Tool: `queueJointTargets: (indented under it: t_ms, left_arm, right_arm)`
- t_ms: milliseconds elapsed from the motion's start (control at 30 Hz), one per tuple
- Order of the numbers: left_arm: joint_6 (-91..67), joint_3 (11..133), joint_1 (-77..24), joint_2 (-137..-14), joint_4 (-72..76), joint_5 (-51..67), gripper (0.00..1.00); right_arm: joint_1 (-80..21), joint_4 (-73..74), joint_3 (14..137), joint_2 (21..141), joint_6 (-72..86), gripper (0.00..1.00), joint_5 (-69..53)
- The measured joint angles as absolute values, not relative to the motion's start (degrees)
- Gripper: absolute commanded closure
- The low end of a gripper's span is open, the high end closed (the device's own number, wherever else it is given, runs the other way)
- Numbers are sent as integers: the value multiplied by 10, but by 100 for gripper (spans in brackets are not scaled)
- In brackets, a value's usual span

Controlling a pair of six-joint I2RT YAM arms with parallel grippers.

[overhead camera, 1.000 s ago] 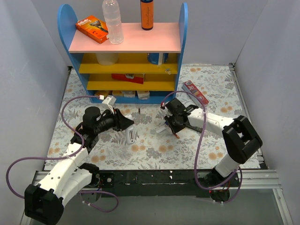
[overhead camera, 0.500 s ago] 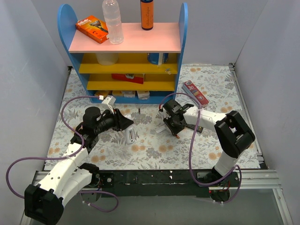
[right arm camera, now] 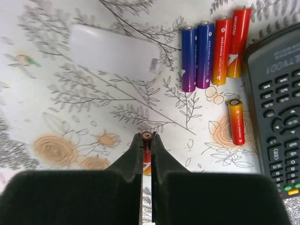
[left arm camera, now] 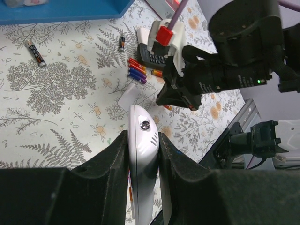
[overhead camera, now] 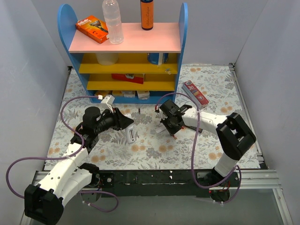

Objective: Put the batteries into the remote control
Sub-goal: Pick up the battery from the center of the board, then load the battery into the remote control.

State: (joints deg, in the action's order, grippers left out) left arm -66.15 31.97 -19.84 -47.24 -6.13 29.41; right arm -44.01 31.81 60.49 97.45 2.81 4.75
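Fingers of the right arm (right arm camera: pixel 133 161), black and matte, are pressed together on one slim red-orange battery (right arm camera: pixel 146 136), which is gripped near its end over the floral-printed bench (right arm camera: pixel 61 108). Six smooth cylindrical cells are counted in the right wrist view. Besides the held one, a row of four batteries (right arm camera: pixel 205 55) is laid side by side and touching, two blue-to-purple and two red-to-orange. A single red-orange battery (right arm camera: pixel 236 121) is set apart from the row, just beside a dark grey plastic remote (right arm camera: pixel 276 93) studded with small keys. A flat white plastic cover (right arm camera: pixel 115 51), rectangular with rounded corners, is seen on the row's other side. Two dark batteries (left arm camera: pixel 36 53) are found farther off, near the blue shelf (left arm camera: pixel 70 9).

The left arm's fingers (left arm camera: pixel 117 161) are clamped on the two long sides of a glossy white remote control (left arm camera: pixel 143 150), narrow and rounded, marked by a small round hole and short slots. It is held left of the bench's middle, with the right arm's fingers to its right.
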Motion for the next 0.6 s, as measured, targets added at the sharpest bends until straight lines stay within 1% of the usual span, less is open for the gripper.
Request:
queueJointTargets:
  t_ms: [100,300,467,600]
  left_arm:
    - [-675,317,-198,-470,-47,290,100]
    - [-713,284,-198,-439,10,278,100]
    - [-752,247,-198,-416,74,270,100]
    - [-787,212,-198,-407,138,265,100]
  right_arm:
    - [-453,316,605,937,32,99,48]
    - [-496,260,601,806,58,99,42]
    - [-547,153,573,714,83,99,39]
    - [-587,34,514,652,102,99,30]
